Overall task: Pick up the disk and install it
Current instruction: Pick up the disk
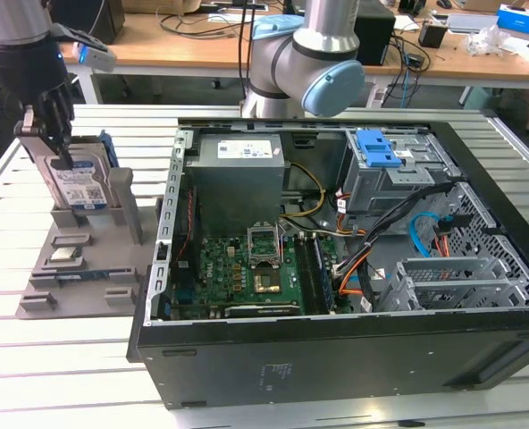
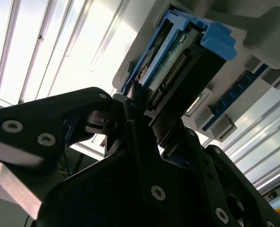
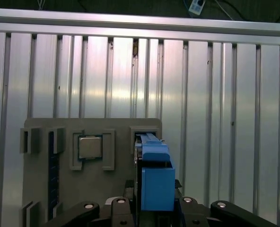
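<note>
Black linkages of the hand (image 2: 139,97) sit closest to us in both wrist views. Between them we see the disk (image 2: 178,71) edge-on, with its bright blue bracket (image 3: 155,182) running along the side. The hand is narrowed to the disk's thickness and clamps its upper edge. In the exterior view one dark finger (image 1: 63,154) lies flat against the labelled face. The disk stands upright directly beneath the hand, its lower part seated in a slot of the grey holder (image 1: 113,264), so we see it gripped but not lifted out.

Just beside the hand, in the same holder, a square silver processor (image 3: 90,147) lies flat in its own recess. Further out on that side, a thin blue strip (image 3: 51,165) sits in a narrow slot. The holder rests on a ribbed metal desk (image 1: 68,357).

Well away from the hand, toward the exterior view's right, an open computer case (image 1: 336,357) lies on its side on the same desk, its board and cables exposed. On the side of the case away from the hand we make out a grey metal drive cage (image 1: 398,179) with a blue latch (image 1: 381,147). Behind the case stands a grey and pale-blue joint of the arm (image 1: 309,63).
</note>
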`<state>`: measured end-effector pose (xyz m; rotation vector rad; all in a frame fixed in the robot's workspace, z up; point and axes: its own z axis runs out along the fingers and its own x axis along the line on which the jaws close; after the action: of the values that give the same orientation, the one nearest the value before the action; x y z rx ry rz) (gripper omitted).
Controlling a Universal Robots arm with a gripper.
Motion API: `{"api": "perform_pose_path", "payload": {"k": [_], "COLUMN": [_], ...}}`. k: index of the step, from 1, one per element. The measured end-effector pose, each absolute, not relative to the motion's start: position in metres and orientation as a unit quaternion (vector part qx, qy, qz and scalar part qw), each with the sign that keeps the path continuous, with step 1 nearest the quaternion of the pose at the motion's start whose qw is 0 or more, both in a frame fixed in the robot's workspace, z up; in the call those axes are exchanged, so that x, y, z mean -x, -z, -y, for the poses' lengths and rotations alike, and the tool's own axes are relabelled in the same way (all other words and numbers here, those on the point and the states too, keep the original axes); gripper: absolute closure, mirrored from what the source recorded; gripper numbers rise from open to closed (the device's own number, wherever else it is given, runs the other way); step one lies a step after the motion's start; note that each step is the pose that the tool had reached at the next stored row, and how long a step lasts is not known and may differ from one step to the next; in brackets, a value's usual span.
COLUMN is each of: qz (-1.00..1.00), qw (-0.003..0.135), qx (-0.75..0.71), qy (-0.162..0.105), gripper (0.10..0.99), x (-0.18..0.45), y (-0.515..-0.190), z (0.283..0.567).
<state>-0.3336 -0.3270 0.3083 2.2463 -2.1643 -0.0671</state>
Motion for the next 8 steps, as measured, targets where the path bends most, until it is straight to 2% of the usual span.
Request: {"api": "perform_pose_path", "payload": {"k": [8], "qz": [0.694], "qw": [0.011], "qx": [-0.72], "qy": [0.022], "gripper": [0.718], "x": [0.333], "y": [-0.323], "z": [0.327]}}
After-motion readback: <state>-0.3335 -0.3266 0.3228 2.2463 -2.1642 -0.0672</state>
